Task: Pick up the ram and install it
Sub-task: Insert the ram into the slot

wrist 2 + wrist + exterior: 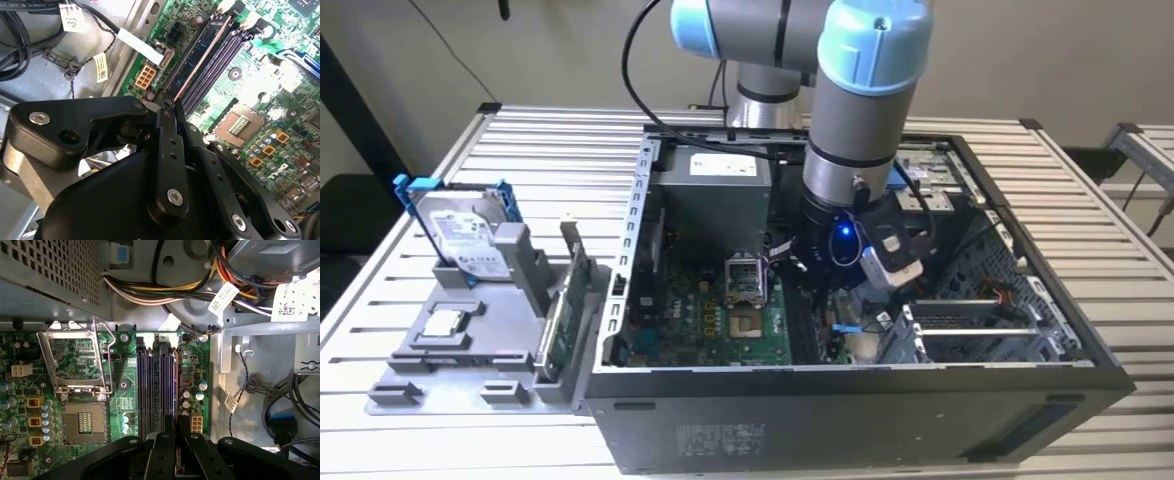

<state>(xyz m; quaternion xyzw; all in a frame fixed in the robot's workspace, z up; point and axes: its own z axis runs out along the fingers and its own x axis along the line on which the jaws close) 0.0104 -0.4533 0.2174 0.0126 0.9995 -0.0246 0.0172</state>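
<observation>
The ram (pixel 200 57) is a long thin dark stick with a reddish top edge. It lies along the outermost of the memory slots (pixel 150 385), the one beside the motherboard's edge, and appears as the ram (pixel 173 385) in the first wrist view. My gripper (pixel 169 102) is low inside the open computer case (pixel 854 385), and its black fingers (pixel 167 145) are shut on the near end of the stick. In the first wrist view my gripper (pixel 176 421) sits right over that slot's end. I cannot tell how deep the stick sits in the slot.
The open CPU socket (pixel 82 420) lies beside the slots. Bundled cables (pixel 165 290) run close past the slots' far end. Left of the case in the exterior view, a grey fixture (pixel 400 390) holds a hard drive (pixel 460 235) and an upright green card (pixel 567 305).
</observation>
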